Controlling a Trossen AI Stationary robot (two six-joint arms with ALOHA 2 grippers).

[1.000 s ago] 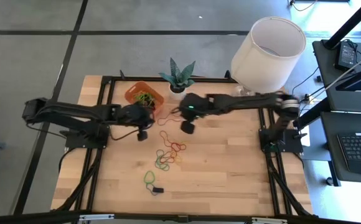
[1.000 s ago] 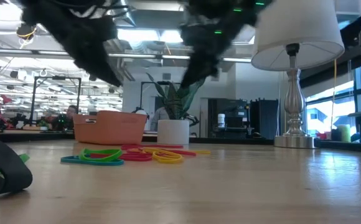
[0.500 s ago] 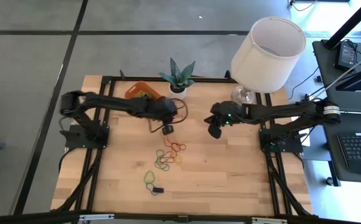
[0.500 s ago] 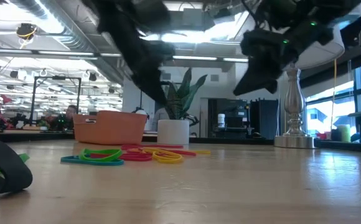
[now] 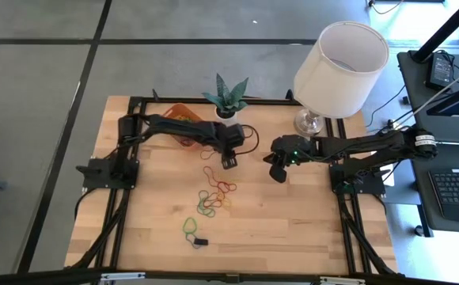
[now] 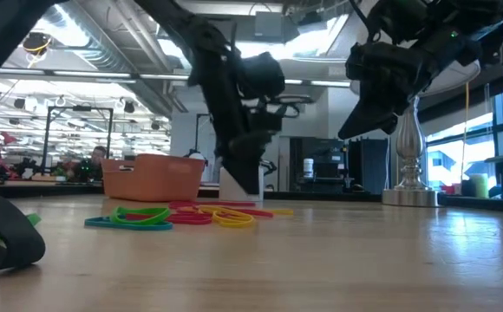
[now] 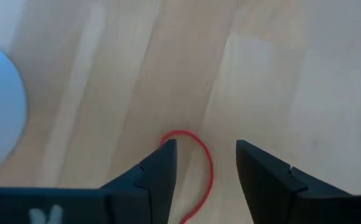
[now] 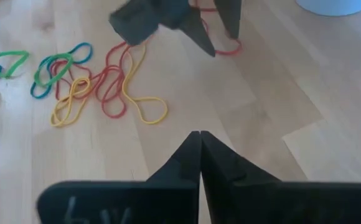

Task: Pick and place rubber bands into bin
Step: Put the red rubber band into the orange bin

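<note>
Now the left gripper (image 7: pixel 204 163) hangs low over the wooden table (image 5: pixel 293 222), just in front of the white plant pot (image 5: pixel 226 115), with its two dark fingers (image 7: pixel 157 171) spread apart and nothing between them but air. A single red rubber band (image 7: pixel 200 169) lies flat on the wood directly under that gap, its curved end just beyond the fingertips and its length running back between them; whether either tip touches it cannot be told. Seen from above, this red loop (image 5: pixel 210 152) sits right beside the left gripper (image 5: pixel 229 161), on the side toward the rest of the pile.

The main cluster of rubber bands (image 5: pixel 216 195), red, yellow, orange, green and blue, lies loose on the table a little farther out from the left fingertips, away from the pot. A green loop (image 5: pixel 190 226) and a small dark piece (image 5: pixel 201 241) rest apart from the cluster, farther still from both grippers.

The bin (image 5: pixel 179 112), an orange tray, sits behind the left arm beside the plant (image 5: pixel 226 95), with some bands already inside, though most of it is covered by the arm from above. From table height the bin (image 6: pixel 152 177) stands beyond the coloured loops (image 6: pixel 178 216).

The right gripper (image 5: pixel 278 170) waits above the table well to the side of the pile, its fingers (image 8: pixel 193 162) pressed tightly together and gripping nothing; its tips point toward the cluster and the left gripper. A lamp (image 5: pixel 340 59) stands at the table's far edge.
</note>
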